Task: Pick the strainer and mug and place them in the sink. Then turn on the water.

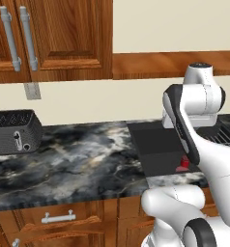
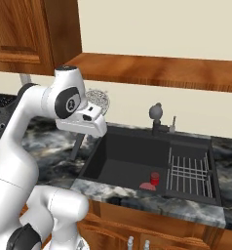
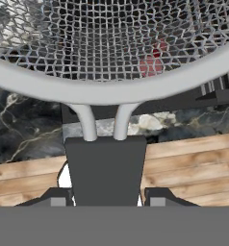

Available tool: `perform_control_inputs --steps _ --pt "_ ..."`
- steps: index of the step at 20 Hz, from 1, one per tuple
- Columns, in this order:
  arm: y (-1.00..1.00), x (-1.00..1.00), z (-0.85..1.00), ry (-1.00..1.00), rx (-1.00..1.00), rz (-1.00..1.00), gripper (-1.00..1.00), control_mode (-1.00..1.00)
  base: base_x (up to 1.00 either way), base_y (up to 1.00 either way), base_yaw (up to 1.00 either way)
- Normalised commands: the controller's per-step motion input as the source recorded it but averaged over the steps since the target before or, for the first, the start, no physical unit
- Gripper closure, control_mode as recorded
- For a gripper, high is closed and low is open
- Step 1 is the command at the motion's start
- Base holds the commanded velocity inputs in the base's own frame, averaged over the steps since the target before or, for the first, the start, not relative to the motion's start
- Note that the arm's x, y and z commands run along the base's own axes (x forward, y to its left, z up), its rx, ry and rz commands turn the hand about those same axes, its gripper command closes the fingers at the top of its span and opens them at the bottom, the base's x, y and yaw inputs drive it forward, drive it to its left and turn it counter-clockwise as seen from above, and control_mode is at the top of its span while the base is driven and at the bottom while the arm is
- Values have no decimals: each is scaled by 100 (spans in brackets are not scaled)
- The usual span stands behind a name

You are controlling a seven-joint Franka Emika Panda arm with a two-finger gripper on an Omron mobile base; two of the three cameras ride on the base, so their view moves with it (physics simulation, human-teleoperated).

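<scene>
My gripper (image 3: 105,197) is shut on the dark flat handle of the strainer (image 3: 111,43), whose silvery mesh bowl and rim fill the top of the hand view. From the right base view the strainer (image 2: 99,100) is lifted in the air, behind the hand, over the counter at the left edge of the sink (image 2: 123,163). The sink (image 1: 158,144) is a black recessed basin. The mug is in the basin, and no water is in view.
The small bright red mug (image 2: 154,178) stands near the front of the basin, also seen beside my arm. A dark faucet (image 2: 157,114) stands behind the sink, and a wire rack (image 2: 188,171) fills its right part. A black toaster (image 1: 13,131) sits far left.
</scene>
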Motion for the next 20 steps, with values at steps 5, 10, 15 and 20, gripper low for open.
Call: perform_control_inputs --steps 5,10,15,20 --pt "0 -9 -24 0 0 0 100 -100 -2 0 0" --pt "-2 -4 -72 0 0 0 100 -100 0 0 0" --pt "0 0 -54 0 0 0 100 -100 0 0 0" --pt "3 0 -48 0 0 0 100 -100 0 0 0"
